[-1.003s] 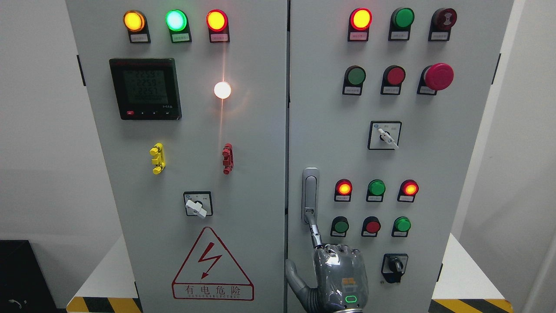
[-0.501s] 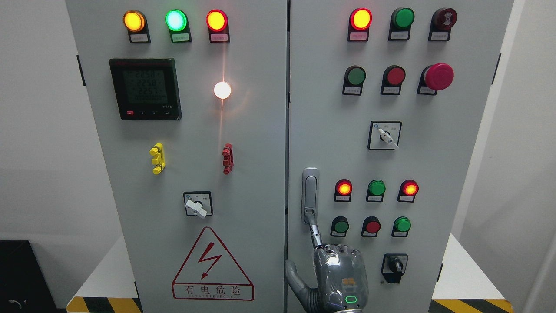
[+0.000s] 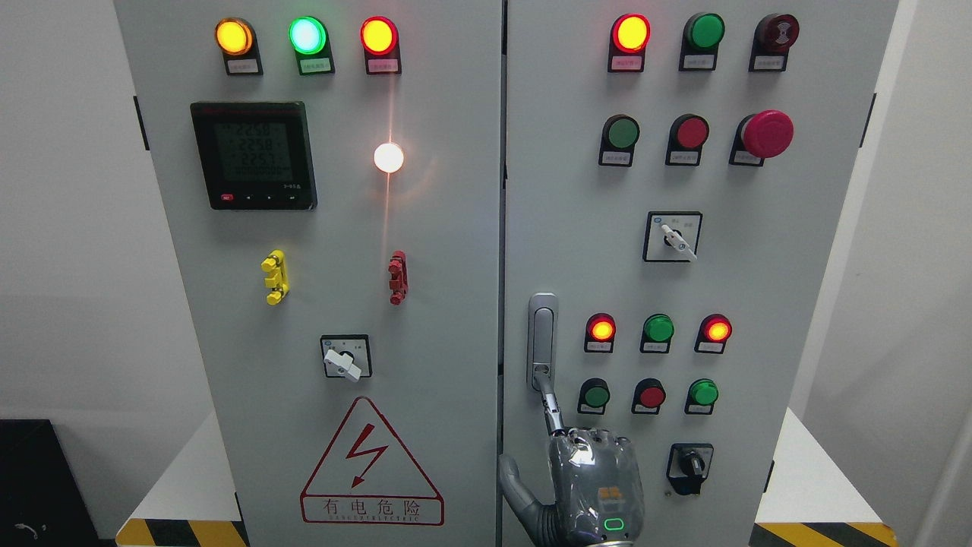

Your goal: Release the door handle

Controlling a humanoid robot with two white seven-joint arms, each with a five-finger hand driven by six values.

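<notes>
Door handle point(image 3: 542, 334): upright silver bar, low on the right cabinet door point(image 3: 805, 304), just beside the seam with the left door point(image 3: 440, 319). Flush against the panel, doors closed.

Right hand point(image 3: 596, 486): in from the bottom edge, back toward the camera, directly below the handle. Index finger point(image 3: 552, 403) stretched up, tip touching the handle's lower end; remaining fingers curled into the palm, thumb point(image 3: 515, 479) out to the left across the seam. Nothing clasped; cannot tell whether the tip hooks behind the bar.

Close by on the right: lit red lamp point(image 3: 601, 329), green button point(image 3: 594, 396), red button point(image 3: 651, 396). Black key switch point(image 3: 689, 462) beside the knuckles. Left of the thumb: red-edged warning triangle point(image 3: 370, 463). Nothing between hand and handle.
</notes>
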